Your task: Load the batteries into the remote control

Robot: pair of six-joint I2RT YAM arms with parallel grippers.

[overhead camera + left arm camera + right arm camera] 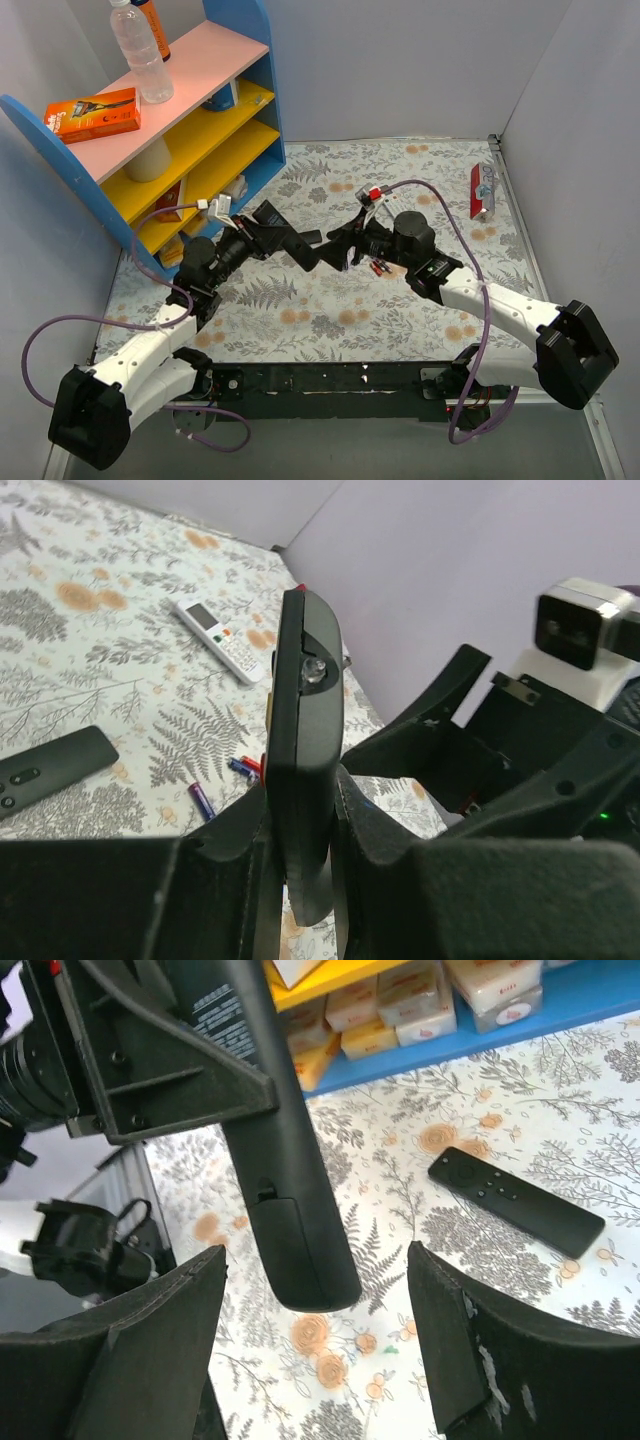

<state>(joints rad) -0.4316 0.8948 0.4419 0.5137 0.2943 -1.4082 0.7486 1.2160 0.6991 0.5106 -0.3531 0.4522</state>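
The left gripper (305, 855) is clamped on the remote control (305, 710). It pinches the lower part of the body between both fingers and holds it off the table, edge-on to its own camera. From that grip the remote's long axis runs straight out toward the other arm, and the free end reaches the right gripper (316, 1260).

That gripper stands wide open with nothing in it. In its wrist view the rounded end of the remote sits in the gap between the two fingers, clear of both as far as can be told. The plain back faces this camera, and the battery cover (290, 1250) looks closed, with its notch toward the left gripper.

The batteries (243, 768) lie loose on the flowered table (560, 1340) below the two grippers, a red and blue pair together and a purple one just beside them. In the top view they sit right under the right wrist, so the right arm is the nearer one. It is also the only free one.

A shorter black remote (515, 1200) and a white remote (222, 638) lie farther out on the cloth.

The cover probably has to slide off along the remote's length before any battery goes in.
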